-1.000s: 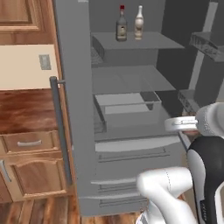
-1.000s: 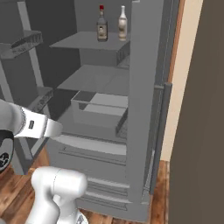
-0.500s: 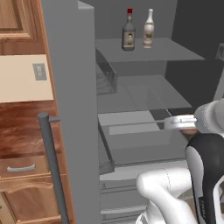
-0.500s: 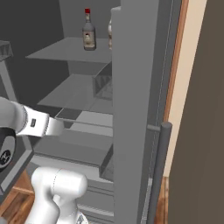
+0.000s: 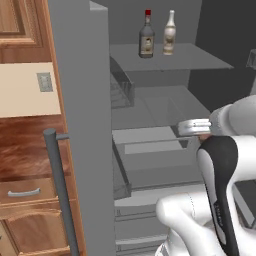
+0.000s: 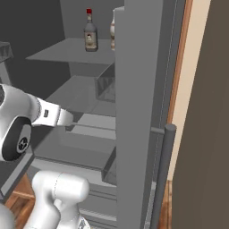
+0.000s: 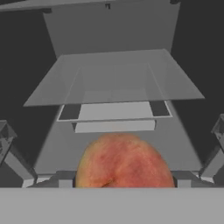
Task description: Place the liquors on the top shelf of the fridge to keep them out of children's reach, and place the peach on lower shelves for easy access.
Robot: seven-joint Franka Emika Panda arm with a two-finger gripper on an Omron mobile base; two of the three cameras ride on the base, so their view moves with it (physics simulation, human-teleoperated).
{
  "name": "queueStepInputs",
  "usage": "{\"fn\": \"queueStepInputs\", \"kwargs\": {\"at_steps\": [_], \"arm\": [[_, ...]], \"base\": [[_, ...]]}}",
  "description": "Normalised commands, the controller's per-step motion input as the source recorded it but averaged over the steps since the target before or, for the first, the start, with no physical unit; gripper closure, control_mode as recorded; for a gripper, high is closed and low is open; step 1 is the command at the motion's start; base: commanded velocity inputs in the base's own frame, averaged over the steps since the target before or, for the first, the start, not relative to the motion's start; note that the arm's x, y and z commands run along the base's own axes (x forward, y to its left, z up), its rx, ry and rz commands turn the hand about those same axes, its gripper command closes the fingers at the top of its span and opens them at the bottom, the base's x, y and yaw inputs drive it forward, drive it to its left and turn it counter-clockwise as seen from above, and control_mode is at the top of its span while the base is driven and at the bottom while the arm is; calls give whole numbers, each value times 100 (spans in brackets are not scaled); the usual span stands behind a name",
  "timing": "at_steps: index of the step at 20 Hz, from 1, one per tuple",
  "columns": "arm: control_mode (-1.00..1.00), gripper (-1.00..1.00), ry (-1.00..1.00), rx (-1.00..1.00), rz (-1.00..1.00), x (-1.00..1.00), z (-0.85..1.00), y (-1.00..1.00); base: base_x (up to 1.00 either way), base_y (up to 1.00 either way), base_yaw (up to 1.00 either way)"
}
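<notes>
The fridge (image 5: 80,100) stands open in front of me. Both liquors stand upright on its top shelf (image 5: 195,56): the dark bottle (image 5: 146,37) (image 6: 91,33) with a red cap, and the cream-white bottle (image 5: 170,35) beside it, half hidden by the door edge in the right base view. The peach (image 7: 124,162) sits close before the hand camera, orange-pink with a yellow blush. My gripper (image 5: 181,128) (image 6: 68,121) is shut on it, level with the lower shelves (image 5: 160,107) and just in front of them, above a drawer (image 5: 150,150).
The open fridge door with its bar handle (image 5: 62,190) rises on the left, with wooden cabinets (image 5: 25,195) behind it. In the right base view the other door and its handle (image 6: 163,179) stand close on the right. A clear bin (image 5: 121,87) hangs by the middle shelf.
Both base views have closed in on the fridge, so its shelves and bottles look larger. The arm has shifted a little with the peach still in the gripper.
</notes>
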Motion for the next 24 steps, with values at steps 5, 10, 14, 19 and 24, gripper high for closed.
{"fn": "queueStepInputs", "kwargs": {"at_steps": [5,10,14,19,24], "arm": [[-100,100,0,0,0,92,-16,0],[-100,100,0,0,0,76,-24,0],[-100,100,0,0,0,76,-35,0],[-100,100,0,0,0,64,-47,0],[-100,100,0,0,0,64,-41,0]], "base": [[0,0,0],[0,0,0],[0,0,0],[0,0,0],[0,0,0]]}}
